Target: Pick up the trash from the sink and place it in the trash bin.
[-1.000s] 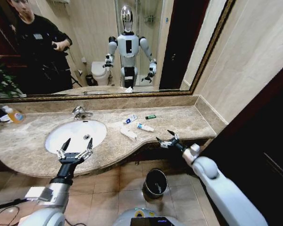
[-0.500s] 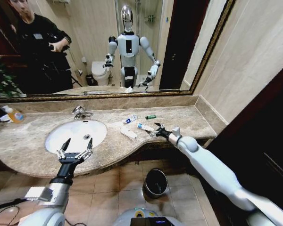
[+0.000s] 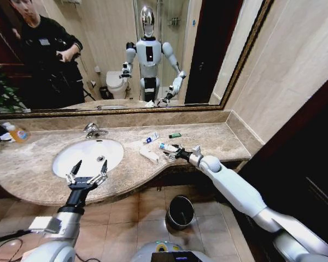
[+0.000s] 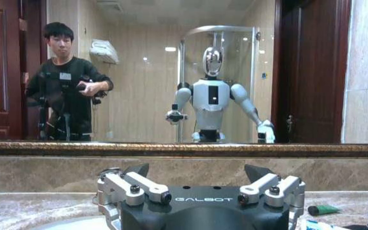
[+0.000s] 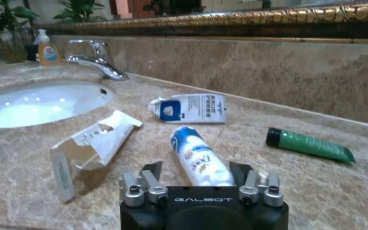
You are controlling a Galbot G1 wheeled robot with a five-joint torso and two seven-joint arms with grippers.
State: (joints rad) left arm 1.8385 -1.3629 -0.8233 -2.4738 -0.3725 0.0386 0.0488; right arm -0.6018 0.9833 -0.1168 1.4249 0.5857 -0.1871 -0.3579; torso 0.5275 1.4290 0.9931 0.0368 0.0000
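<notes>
We are seeing the right gripper (image 3: 171, 154) reaching over the marble counter (image 3: 218, 139), fingers spread wide around the near end of a white-and-blue tube (image 5: 197, 155), not yet clamped on it. A torn white packet (image 5: 91, 143), another white-blue packet (image 5: 190, 108) and 1 green tube (image 5: 308, 143) are lying beside the sink (image 3: 87, 155). Left gripper (image 3: 87, 174) is hovering released at the sink's front. Trash bin (image 3: 180, 212) is sitting on the floor below.

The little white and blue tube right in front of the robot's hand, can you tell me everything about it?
The white and blue tube is small and rounded, looks like soft plastic, white with blue swirls and tiny printing. It lies flat on the beige marble counter, beside the sink, touching no other trash. One end points toward the right gripper, whose open fingers sit on either side of that end without squeezing it.
</notes>
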